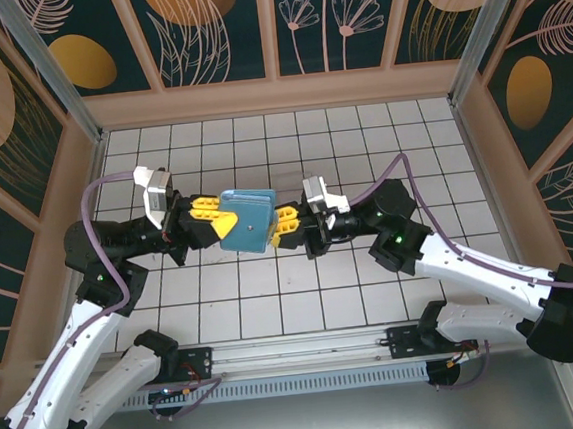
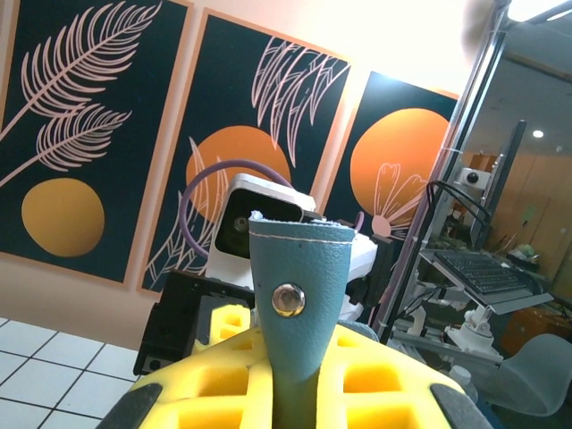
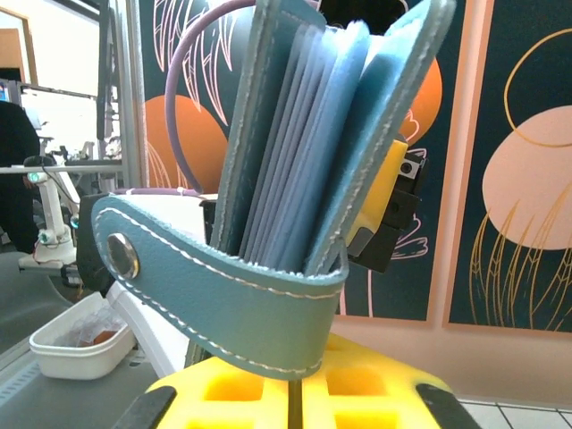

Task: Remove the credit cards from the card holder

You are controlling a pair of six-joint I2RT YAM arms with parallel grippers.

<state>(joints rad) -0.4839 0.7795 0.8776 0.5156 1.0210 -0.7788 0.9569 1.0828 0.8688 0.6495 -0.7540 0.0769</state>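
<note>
Tiled table [image 1: 371,267] below; holder [image 1: 247,221] aloft, left gripper [image 1: 217,221] clamped on its left edge, right gripper [image 1: 285,225] pinching its right. Fanned pockets [image 3: 286,152] face the right gripper.

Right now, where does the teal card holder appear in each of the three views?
Top external: card holder at centre, between left pincer and right pincer.
Left wrist: low centre, its strap rising from the yellow pads.
Right wrist: card holder at centre, fanned open, strap looped across below.
Shared landmark: the yellow pads clamping it.
</note>
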